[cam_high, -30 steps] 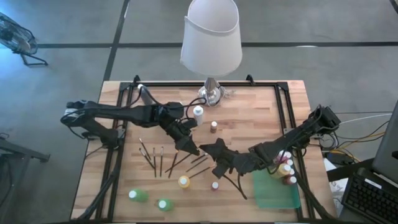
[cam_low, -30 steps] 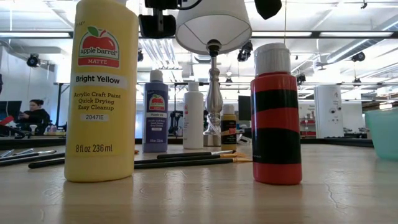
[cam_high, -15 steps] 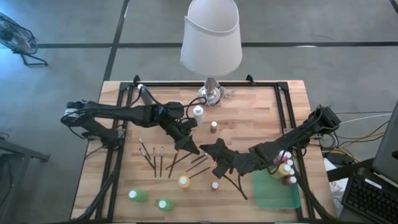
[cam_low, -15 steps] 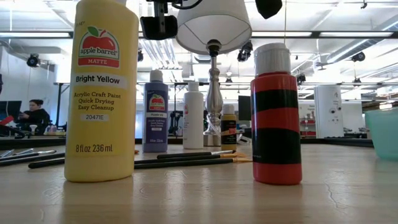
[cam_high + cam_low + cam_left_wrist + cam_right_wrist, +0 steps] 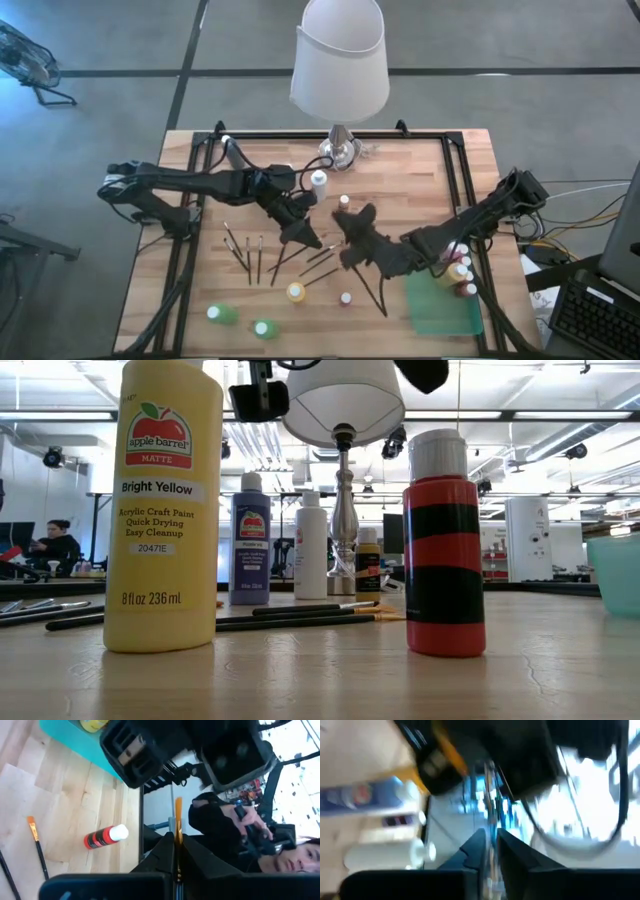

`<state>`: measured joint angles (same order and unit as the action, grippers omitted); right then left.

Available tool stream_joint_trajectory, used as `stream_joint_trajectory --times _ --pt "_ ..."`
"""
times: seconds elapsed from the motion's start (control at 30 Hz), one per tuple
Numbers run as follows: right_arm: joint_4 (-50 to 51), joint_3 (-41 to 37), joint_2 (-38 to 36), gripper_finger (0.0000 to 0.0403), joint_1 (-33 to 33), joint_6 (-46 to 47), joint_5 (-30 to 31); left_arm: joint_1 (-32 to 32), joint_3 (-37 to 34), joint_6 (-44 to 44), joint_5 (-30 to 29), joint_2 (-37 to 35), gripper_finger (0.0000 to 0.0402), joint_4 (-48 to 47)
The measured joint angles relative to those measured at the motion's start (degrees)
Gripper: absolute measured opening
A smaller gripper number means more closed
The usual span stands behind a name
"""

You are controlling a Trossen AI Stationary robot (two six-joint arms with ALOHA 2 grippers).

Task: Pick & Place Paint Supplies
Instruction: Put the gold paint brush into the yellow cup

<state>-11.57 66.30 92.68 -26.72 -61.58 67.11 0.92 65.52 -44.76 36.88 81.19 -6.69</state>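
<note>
My left gripper [image 5: 312,240] hovers over the table's middle, shut on a thin paintbrush [image 5: 178,815] with an orange tip. My right gripper [image 5: 352,224] hangs just to its right, facing it; the right wrist view is smeared. Several loose paintbrushes [image 5: 250,258] lie flat on the wood to the left. A yellow bottle [image 5: 296,292] and a red bottle [image 5: 346,298] stand near the front, with two green ones [image 5: 222,314] at the front left. More bottles [image 5: 460,272] sit at the far end of the green tray [image 5: 440,312]. My left gripper pinches the paintbrush between its two fingertips [image 5: 165,851], just behind the orange bristles [image 5: 178,836]. The brush runs along the fingers and its tip sticks out ahead of them. The fingers come from the table's left, slanting slightly down. The brush is lifted clear of the table.
A tall lamp [image 5: 338,60] with a white shade stands at the far middle, with a white bottle [image 5: 319,182] and a small brown one [image 5: 344,203] beside its foot. A black frame [image 5: 455,170] borders the table. A person shows beyond the table in the left wrist view.
My right gripper has turned at the wrist, and its head has swung toward the table's far edge, closer to the small brown bottle. My left gripper has kept its place.
</note>
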Motion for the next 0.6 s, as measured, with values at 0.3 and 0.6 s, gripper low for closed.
stream_joint_trajectory --times 0.3,0.6 --pt "26.81 0.02 -7.62 0.0125 1.77 38.08 1.91 0.75 0.02 8.82 -8.29 -2.58 0.0017 -2.23" --pt "58.15 -4.57 -15.01 0.0150 10.94 83.79 -9.36 0.84 -0.11 24.99 -35.50 -9.61 0.0017 -10.83"
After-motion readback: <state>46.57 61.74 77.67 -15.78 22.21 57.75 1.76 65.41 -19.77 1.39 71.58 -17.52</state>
